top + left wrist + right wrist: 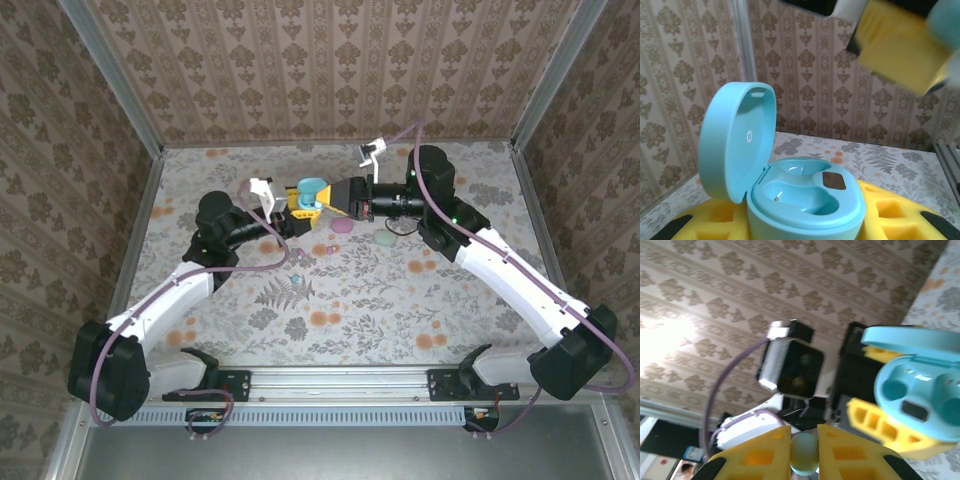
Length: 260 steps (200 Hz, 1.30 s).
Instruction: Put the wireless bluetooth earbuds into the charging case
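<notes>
Right wrist view: the right gripper [804,434] has its yellow fingers [757,455] pressed together on one pale bluish earbud [804,454], which is pinched between the tips and juts forward. The charging case [920,390] is just beside that bud and apart from it. Its lid [912,340] is swung back and its two wells [892,390] face the bud and look empty. The left gripper [802,222] is clamped around the case's lower body, one yellow finger on each side, and holds it off the table.

From above, the right gripper sits at the case's open mouth, so I judge the coming move to be a shift into line with a well, then a lowering into it. The bud's long axis cannot be made out. The right arm carries the bud and the left only steadies the case.

A small round sticker [749,134] inside the lid is too small to read, and no other writing shows. Tiny pastel pieces [320,248] lie on the table [480,300] on the case's near side.
</notes>
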Each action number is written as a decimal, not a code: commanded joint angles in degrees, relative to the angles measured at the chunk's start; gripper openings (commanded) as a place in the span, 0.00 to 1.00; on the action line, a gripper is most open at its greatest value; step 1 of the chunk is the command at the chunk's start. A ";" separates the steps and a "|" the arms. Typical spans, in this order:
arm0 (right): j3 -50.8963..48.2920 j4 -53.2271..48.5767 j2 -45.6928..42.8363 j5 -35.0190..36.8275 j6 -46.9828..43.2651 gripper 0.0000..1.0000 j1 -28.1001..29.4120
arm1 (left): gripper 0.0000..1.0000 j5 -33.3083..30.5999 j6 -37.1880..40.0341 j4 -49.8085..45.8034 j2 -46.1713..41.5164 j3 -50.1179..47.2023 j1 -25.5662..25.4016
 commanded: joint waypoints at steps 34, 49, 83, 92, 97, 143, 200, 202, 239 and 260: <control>2.24 -6.95 -0.87 9.11 -8.23 0.18 2.18 | 0.33 1.06 1.39 0.92 0.88 2.82 -1.65; 2.18 -6.46 -0.62 9.82 -8.41 0.18 2.54 | 0.33 0.72 1.31 0.91 0.92 2.96 -1.85; 1.51 -3.00 -0.06 11.14 -6.74 0.18 3.17 | 0.33 0.47 0.89 0.65 1.01 3.06 -2.10; 1.23 -1.93 0.09 11.44 -6.22 0.18 3.24 | 0.33 0.50 0.81 0.65 1.01 3.16 -2.14; 1.08 -1.50 0.17 11.55 -6.00 0.18 3.26 | 0.33 0.45 0.75 0.65 1.10 3.16 -2.14; 0.67 -0.34 1.03 14.14 -5.01 0.18 3.60 | 0.33 0.39 -0.16 0.84 1.22 3.51 -2.20; 0.99 -0.64 2.82 15.10 -5.18 0.18 4.36 | 0.33 -0.71 -0.89 1.62 1.10 3.38 -2.23; 1.02 -0.79 2.91 15.21 -5.18 0.18 4.39 | 0.33 -0.71 -0.95 1.66 1.10 3.40 -2.23; 0.74 -2.59 3.42 17.44 -6.59 0.18 5.06 | 0.34 -1.07 -1.75 2.58 1.11 3.24 -2.23; 0.42 -3.02 3.53 19.15 -7.00 0.17 5.37 | 0.34 -1.46 -2.24 3.52 1.19 2.95 -2.23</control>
